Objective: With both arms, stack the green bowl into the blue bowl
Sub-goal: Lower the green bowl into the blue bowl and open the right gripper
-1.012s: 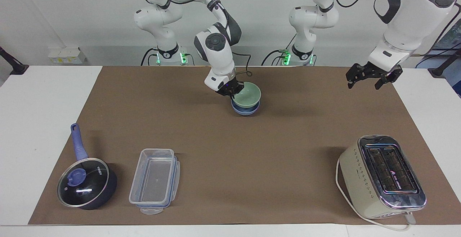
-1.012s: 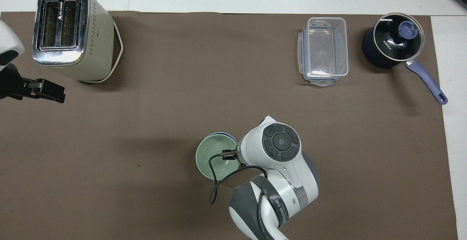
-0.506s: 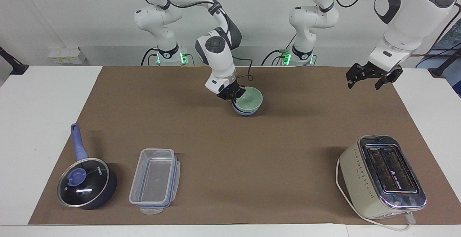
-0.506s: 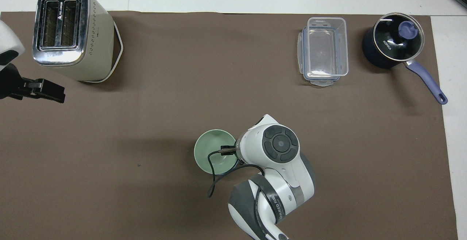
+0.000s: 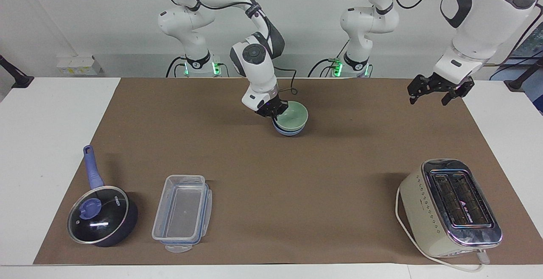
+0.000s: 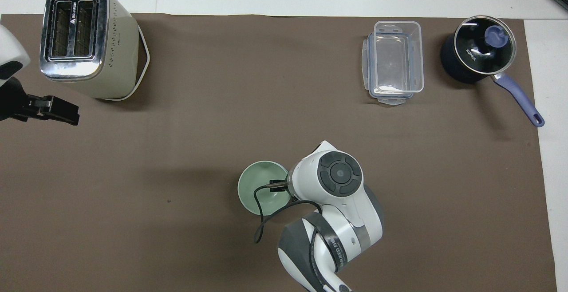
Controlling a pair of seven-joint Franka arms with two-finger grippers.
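The green bowl (image 5: 295,115) sits nested in the blue bowl (image 5: 289,132) on the brown mat, near the robots' edge at the table's middle. Only the blue bowl's lower wall shows under it. My right gripper (image 5: 273,112) is shut on the green bowl's rim at the side toward the right arm's end. In the overhead view the green bowl (image 6: 258,186) covers the blue bowl, and the right wrist hides the gripper. My left gripper (image 5: 429,98) is open and empty, and waits in the air over the mat's corner at the left arm's end; it also shows in the overhead view (image 6: 66,115).
A cream toaster (image 5: 449,207) stands farther from the robots at the left arm's end. A clear plastic container (image 5: 182,213) and a dark lidded pan with a blue handle (image 5: 102,215) stand farther out at the right arm's end.
My right gripper kept hold of the green bowl and shifted it slightly in the blue bowl. The left arm has not moved.
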